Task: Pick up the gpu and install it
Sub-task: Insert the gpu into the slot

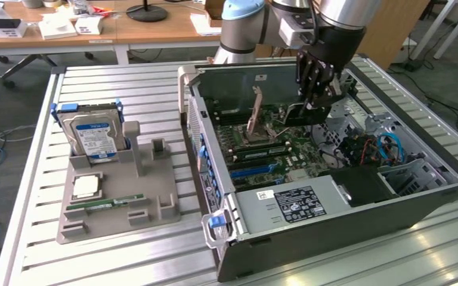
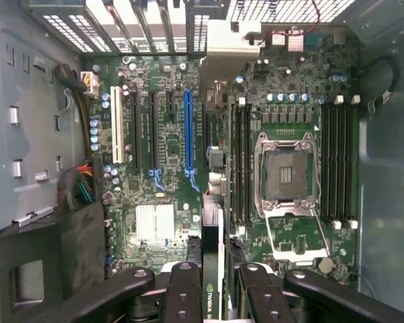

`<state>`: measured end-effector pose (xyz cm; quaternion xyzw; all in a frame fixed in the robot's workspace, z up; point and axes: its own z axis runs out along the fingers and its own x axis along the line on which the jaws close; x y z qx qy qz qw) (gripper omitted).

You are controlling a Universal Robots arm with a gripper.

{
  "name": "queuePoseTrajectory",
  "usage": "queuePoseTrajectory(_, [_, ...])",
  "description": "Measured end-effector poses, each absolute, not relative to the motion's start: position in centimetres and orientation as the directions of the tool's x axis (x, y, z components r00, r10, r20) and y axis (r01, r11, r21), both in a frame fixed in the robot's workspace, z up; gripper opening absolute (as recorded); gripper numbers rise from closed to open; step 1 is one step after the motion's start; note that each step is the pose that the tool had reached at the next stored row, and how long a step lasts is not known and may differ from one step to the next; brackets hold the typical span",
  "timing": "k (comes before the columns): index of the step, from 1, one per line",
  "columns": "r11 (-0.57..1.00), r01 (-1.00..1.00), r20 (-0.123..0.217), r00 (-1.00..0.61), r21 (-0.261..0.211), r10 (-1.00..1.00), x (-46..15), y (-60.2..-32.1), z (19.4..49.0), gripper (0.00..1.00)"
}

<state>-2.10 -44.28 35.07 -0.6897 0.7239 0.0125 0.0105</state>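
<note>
Wrist view: you are holding the gpu (image 2: 211, 296) pinched in the gripper (image 2: 219, 272) mid-install, likely needing alignment with the blue slot (image 2: 188, 131) ahead.

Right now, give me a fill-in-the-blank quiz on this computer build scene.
1. The gripper holds the gpu above the ____ inside the open computer case.
2. The hard drive stands ____ in the grey fixture.
3. The long blue slot is ____.
Missing words: motherboard, upright, empty.
</note>
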Motion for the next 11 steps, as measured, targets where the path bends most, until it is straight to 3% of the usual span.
queuePoseTrajectory(11, [0.048,-0.999,-0.032,-0.049,0.004,-0.998,-2.10,-44.28,34.25,0.26])
